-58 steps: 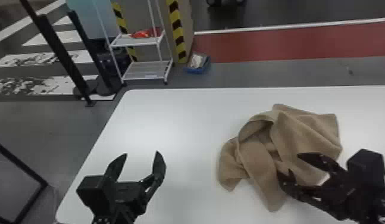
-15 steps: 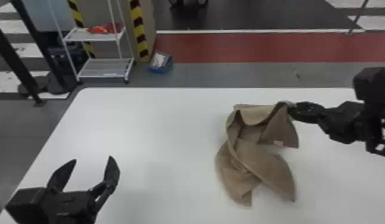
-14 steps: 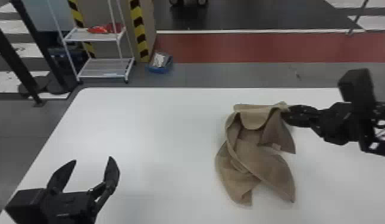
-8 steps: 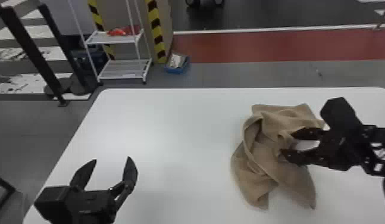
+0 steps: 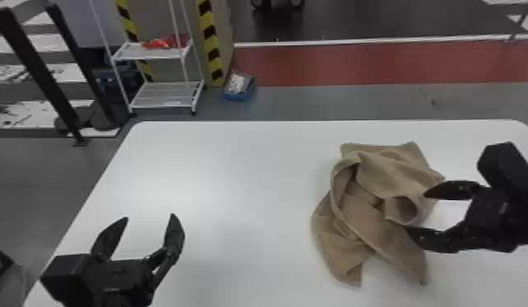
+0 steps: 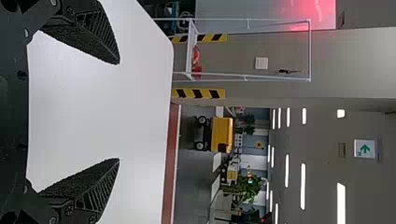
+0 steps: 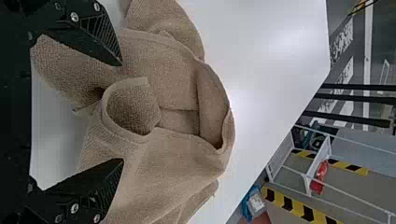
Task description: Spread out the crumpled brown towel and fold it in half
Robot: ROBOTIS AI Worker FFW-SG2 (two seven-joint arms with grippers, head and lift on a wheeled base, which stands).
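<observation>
So the brown towel (image 5: 356, 212) is a proper heap on the white table (image 5: 234, 175), over on the robot's right side, with the whole pile a bit in from the far edge. It's all twisted folds: one long band curls down the left of the pile, a couple of corners poke out towards the robot, and on the right, by the fingertips, the cloth rolls round into a little open pocket.

Right next to that pocket you've got the right gripper (image 5: 417, 213), coming in from the right side. Its two black fingers are spread wide with a big gap between them, and it hasn't got hold of any cloth. One fingertip is up by the towel's right-hand corner, the other lies along the side nearer the robot. Can't really tell from here whether either one is touching the fabric.

The left gripper (image 5: 150, 216) is well apart from all that, parked over the near left part of the table. Fingers wide open too, and it's empty.

Past the far edge there's a white rack (image 5: 165, 96) on the robot's left with something red (image 5: 165, 42) on its upper shelf, and a blue box (image 5: 239, 97) on the floor just beside it, near a yellow-and-black striped strip (image 5: 211, 41). A red band of floor (image 5: 336, 63) runs across behind the table.
</observation>
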